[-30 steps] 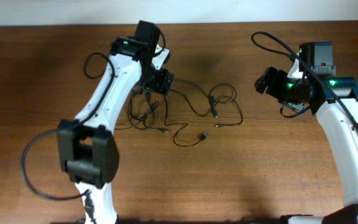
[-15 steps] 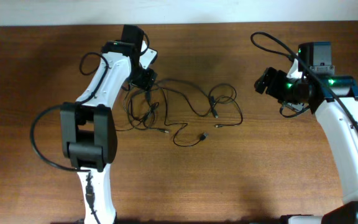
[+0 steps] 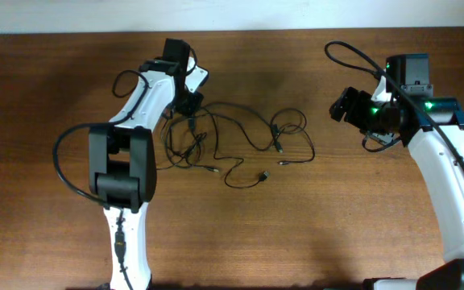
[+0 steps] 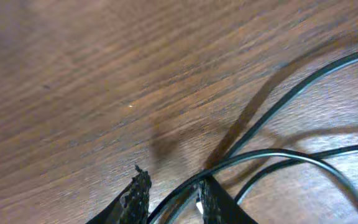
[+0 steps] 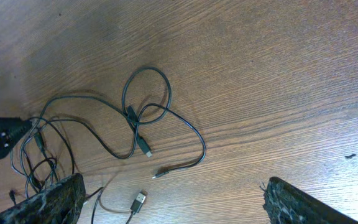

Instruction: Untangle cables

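The cables (image 3: 216, 133) lie as thin black cords across the table's middle, with a denser tangle (image 3: 185, 145) at the left and looser loops (image 3: 290, 127) at the right. My left gripper (image 3: 190, 103) is down at the tangle's upper end. In the left wrist view its jaws (image 4: 173, 190) stand narrowly apart with two cable strands (image 4: 278, 106) running between them, close to the right finger (image 4: 209, 194). Far to the right my right gripper (image 3: 343, 105) is open wide and holds nothing. Its wrist view looks down on the loops (image 5: 145, 106) and a USB plug (image 5: 140, 199).
Everything rests on a brown wooden table (image 3: 337, 217). A pale wall strip (image 3: 232, 14) runs along the far edge. Thick black arm cables (image 3: 64, 173) loop beside the left arm and above the right arm (image 3: 353, 55).
The left arm's wrist has come down to the tangle's top end. Its jaws have narrowed around two cable strands. The right arm has not moved.
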